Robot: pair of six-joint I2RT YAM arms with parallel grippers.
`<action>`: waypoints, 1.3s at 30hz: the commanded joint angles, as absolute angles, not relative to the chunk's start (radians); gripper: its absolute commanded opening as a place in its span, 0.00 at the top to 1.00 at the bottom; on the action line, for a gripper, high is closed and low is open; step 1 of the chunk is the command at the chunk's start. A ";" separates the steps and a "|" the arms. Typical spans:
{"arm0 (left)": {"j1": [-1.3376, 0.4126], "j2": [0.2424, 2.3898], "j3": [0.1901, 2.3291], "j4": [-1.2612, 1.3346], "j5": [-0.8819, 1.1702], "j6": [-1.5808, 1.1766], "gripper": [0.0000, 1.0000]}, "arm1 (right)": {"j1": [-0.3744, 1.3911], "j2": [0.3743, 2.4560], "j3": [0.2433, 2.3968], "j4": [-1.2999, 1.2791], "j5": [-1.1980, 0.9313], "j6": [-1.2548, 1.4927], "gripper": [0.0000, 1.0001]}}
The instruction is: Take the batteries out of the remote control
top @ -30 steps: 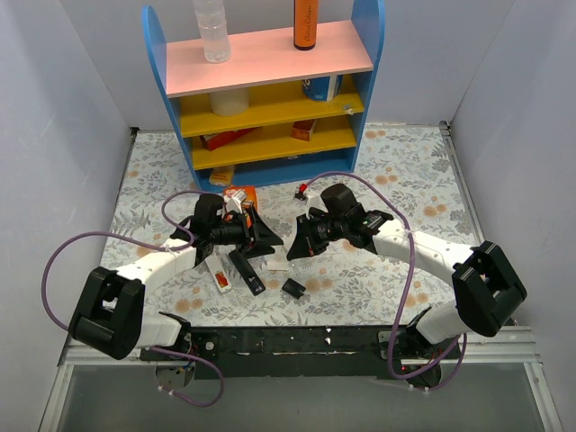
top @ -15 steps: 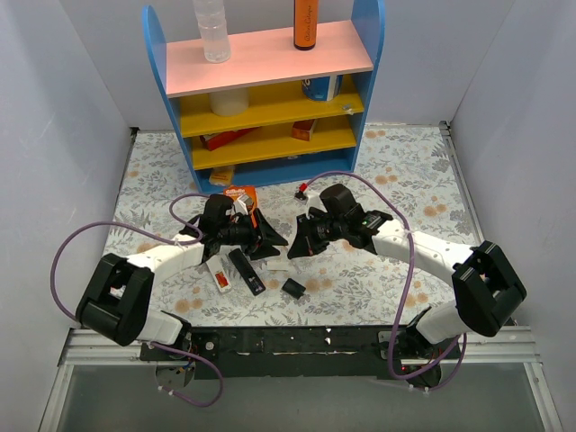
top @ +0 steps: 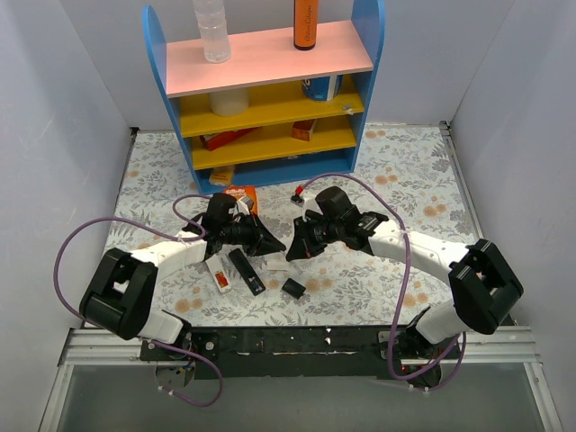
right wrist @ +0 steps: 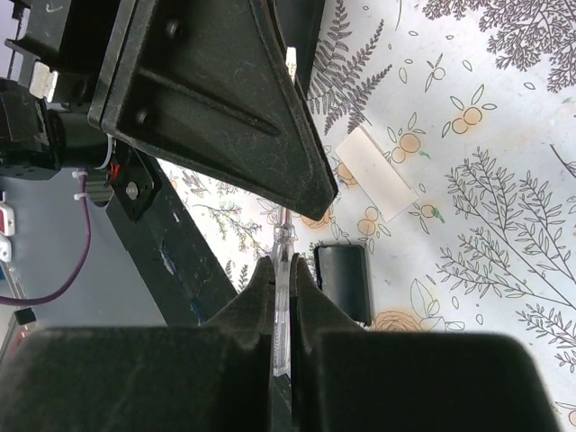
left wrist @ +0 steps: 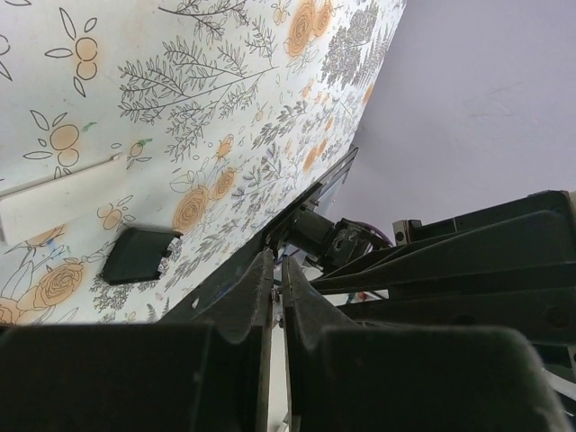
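Observation:
The remote control (top: 246, 271) is a black bar lying on the floral mat, its black battery cover (top: 292, 287) (right wrist: 343, 281) loose beside it. One red-orange battery (top: 221, 281) rests on a white piece left of the remote. My right gripper (top: 292, 248) (right wrist: 284, 268) is shut on a small clear screwdriver (right wrist: 283, 238). My left gripper (top: 267, 242) (left wrist: 277, 265) meets it tip to tip, shut on the tool's thin metal shaft. Both hover well above the mat, right of the remote.
A white strip (top: 274, 264) (right wrist: 376, 173) lies under the grippers. The orange razor package (top: 238, 193) sits behind the left arm. A blue shelf (top: 270, 90) with bottles and boxes stands at the back. A small red connector (top: 299, 192) lies by the right arm's cable.
My left gripper has moved right to the right gripper and closed on the screwdriver's shaft. The right arm has barely moved.

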State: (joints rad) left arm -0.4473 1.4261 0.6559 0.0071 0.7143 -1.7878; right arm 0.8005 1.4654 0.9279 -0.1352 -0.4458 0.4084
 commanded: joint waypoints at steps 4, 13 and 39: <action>-0.448 1.410 0.675 0.021 0.712 -1.862 1.00 | 0.805 1.359 0.887 -0.010 -0.433 0.362 0.57; -0.440 1.339 0.703 0.076 0.666 -2.015 1.00 | 0.805 1.147 0.738 0.212 -0.290 0.293 0.44; -0.440 1.146 0.551 0.328 0.514 -2.266 1.00 | 0.805 1.138 0.597 0.525 -0.247 0.603 0.50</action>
State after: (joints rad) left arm -0.4442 1.1778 0.5560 0.3004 0.5312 -1.9984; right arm 0.8009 1.1217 0.5591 0.4473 -0.2207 0.5999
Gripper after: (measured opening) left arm 0.032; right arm 0.510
